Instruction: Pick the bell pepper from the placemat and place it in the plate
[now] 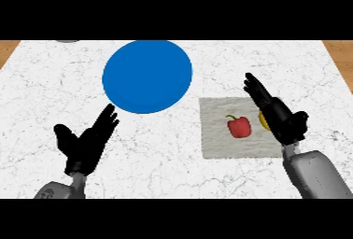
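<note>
A red bell pepper (pixel 239 126) with a green stem lies on a pale grey placemat (pixel 222 142) right of centre. A blue plate (pixel 147 76) sits on the white marble counter to the upper left of the placemat. My right hand (pixel 279 114) hovers over the placemat's right side, just right of the pepper, fingers straight and open, touching nothing. My left hand (pixel 86 142) rests open at the lower left, fingers up, below the plate.
A yellow object (pixel 263 120) lies on the placemat, mostly hidden behind my right hand. A small grey object (pixel 67 41) peeks in at the counter's far edge. Wooden floor (pixel 8 49) shows past the counter's corners.
</note>
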